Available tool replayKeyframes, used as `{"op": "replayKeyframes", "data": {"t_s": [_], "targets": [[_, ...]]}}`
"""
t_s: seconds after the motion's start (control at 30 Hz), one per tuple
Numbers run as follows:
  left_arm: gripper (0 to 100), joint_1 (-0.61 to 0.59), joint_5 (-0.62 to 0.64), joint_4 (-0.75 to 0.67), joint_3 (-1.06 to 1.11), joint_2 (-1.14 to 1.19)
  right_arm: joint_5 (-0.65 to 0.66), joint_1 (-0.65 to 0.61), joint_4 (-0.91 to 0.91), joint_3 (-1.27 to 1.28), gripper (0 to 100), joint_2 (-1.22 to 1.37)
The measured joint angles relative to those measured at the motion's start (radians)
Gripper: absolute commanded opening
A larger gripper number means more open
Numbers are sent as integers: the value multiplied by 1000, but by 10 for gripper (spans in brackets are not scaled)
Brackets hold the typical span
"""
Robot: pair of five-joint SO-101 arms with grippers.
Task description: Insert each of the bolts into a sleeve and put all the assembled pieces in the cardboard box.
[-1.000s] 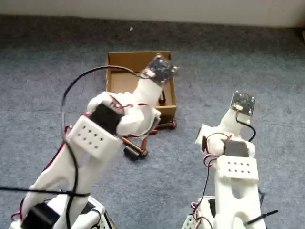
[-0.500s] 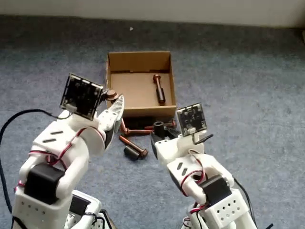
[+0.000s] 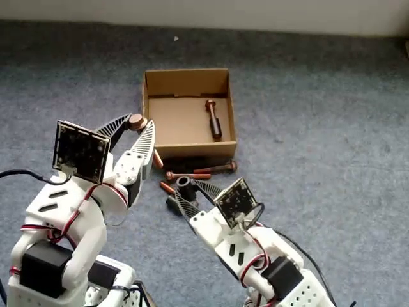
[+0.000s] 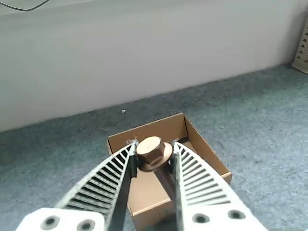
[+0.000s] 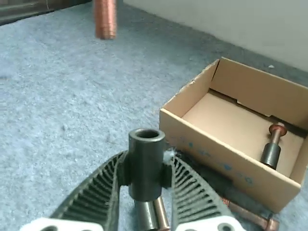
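My left gripper [image 3: 136, 123] is shut on the head of a copper bolt [image 3: 135, 120], held upright above the carpet in front of the cardboard box [image 3: 149, 102]. In the left wrist view the bolt head [image 4: 153, 151] sits between the fingers of that gripper [image 4: 153, 147], with the box [image 4: 204, 151] beyond. My right gripper [image 3: 186, 188] is shut on a black sleeve [image 3: 185, 184], held upright with its open end up. In the right wrist view the sleeve [image 5: 145, 166] stands in the gripper [image 5: 145, 159], and the bolt's tip [image 5: 105, 19] hangs farther off, above and to one side.
One assembled bolt and sleeve [image 3: 213, 119] lies inside the box. On the carpet in front of the box lie two loose bolts [image 3: 199, 171], a third bolt [image 3: 167, 187] and another black sleeve [image 3: 175, 204].
The left arm rose and moved left, holding a bolt upright in front of the box. The right arm came in from the right with the sleeve, toward the bolt.
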Motion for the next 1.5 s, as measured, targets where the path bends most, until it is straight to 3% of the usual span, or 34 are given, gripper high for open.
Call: {"op": "replayKeyframes", "data": {"t_s": [0.33,0.93,1.13,1.33,1.5], "targets": [[5,124,0,-3,97,-5,0,-49,0,3,5,-51],[11,140,5,-11,203,-18,0,-55,0,11,5,-49],[232,178,-5,37,210,-140,-64,-28,0,9,5,-52],[234,213,-3,187,222,-330,-117,63,0,11,5,-49],[235,213,-3,207,311,-358,-118,71,2,11,5,-49]]}}
